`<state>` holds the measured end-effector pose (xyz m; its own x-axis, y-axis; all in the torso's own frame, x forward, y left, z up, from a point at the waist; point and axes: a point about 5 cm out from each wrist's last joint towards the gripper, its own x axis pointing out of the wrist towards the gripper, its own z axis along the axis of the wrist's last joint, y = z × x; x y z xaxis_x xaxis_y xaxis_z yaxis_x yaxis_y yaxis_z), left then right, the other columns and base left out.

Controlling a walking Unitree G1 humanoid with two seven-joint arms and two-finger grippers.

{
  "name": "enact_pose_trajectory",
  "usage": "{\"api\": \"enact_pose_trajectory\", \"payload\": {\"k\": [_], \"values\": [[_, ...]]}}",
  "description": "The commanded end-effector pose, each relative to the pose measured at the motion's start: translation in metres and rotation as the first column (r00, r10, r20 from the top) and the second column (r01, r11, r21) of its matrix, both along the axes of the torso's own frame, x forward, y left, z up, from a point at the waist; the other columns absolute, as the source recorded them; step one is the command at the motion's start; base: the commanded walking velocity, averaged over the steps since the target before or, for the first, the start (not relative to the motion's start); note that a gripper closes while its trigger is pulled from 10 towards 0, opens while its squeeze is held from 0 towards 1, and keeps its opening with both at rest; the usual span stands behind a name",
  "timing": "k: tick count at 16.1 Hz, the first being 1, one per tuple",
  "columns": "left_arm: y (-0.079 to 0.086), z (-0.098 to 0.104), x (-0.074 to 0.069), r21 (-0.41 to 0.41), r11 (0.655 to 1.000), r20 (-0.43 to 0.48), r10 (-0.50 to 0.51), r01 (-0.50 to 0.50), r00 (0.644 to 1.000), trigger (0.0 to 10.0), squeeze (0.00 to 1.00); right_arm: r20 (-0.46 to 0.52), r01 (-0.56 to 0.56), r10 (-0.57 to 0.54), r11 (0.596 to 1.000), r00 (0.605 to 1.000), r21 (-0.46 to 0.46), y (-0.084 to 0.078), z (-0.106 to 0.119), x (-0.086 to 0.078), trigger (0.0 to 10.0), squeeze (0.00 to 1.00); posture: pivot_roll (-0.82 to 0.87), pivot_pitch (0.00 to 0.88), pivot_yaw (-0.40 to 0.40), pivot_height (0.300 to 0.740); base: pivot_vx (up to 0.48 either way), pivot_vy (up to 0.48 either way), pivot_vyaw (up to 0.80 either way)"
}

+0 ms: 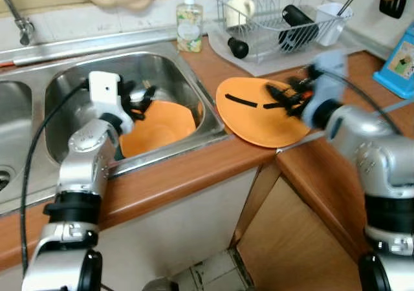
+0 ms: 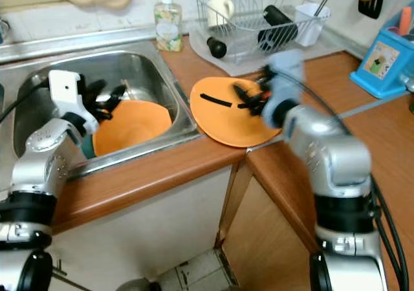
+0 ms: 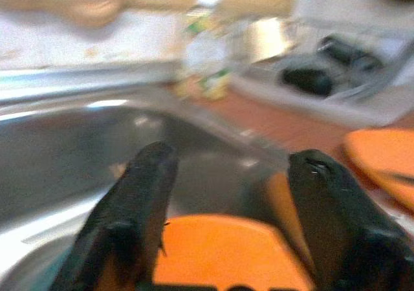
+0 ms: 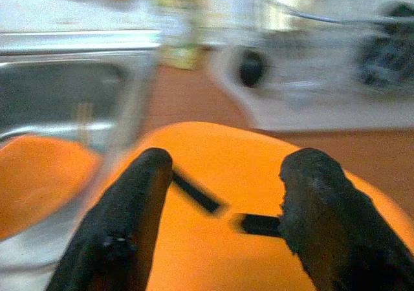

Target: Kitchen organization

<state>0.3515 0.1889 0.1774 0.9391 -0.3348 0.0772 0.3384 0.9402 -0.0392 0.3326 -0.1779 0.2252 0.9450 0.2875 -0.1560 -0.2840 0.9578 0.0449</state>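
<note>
The steel sink (image 1: 187, 77) is serving as the landmark here, its right rim running along the wooden counter (image 1: 194, 165). Inside the basin, an orange plate (image 1: 158, 128) is leaning against the front wall, and the left gripper (image 1: 141, 102) is hovering just above its upper edge with fingers spread wide, gripping nothing. Just right of the sink, a second orange plate (image 1: 259, 113) is lying on the counter, its left edge overlapping the sink's rim and its near edge stopping just short of the counter's front. The right gripper (image 1: 284, 97) is hanging over this plate's right half, fingers parted wide, empty. Behind the sink's right corner a soap bottle (image 1: 189, 22) is standing, and farther right a wire dish rack (image 1: 281, 19) is sitting on a tray, leaving bare counter between rack and plate.
</note>
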Motion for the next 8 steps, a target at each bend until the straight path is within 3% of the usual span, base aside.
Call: {"api": "enact_pose_trajectory", "payload": {"k": [1,3,8], "values": [[-0.012,0.008,-0.005,-0.019,0.993,0.024,-0.116,0.117,0.993,10.0,1.00,-0.041,0.108,-0.110,0.993,0.993,-0.042,-0.016,-0.005,0.004,10.0,1.00,-0.15,0.000,0.003,0.740,0.000,0.000,0.00],[-0.026,0.010,-0.014,-0.036,0.965,0.024,-0.259,0.260,0.966,10.0,1.00,-0.119,0.202,-0.203,0.979,0.972,-0.019,-0.032,-0.016,0.005,10.0,1.00,-0.15,0.000,0.002,0.740,0.000,0.000,0.00],[-0.044,0.001,-0.032,-0.063,0.895,-0.028,-0.444,0.442,0.895,10.0,1.00,-0.245,0.281,-0.254,0.956,0.936,0.081,-0.050,-0.033,0.004,10.0,1.00,-0.15,0.000,0.005,0.740,0.000,0.000,0.00]]}}
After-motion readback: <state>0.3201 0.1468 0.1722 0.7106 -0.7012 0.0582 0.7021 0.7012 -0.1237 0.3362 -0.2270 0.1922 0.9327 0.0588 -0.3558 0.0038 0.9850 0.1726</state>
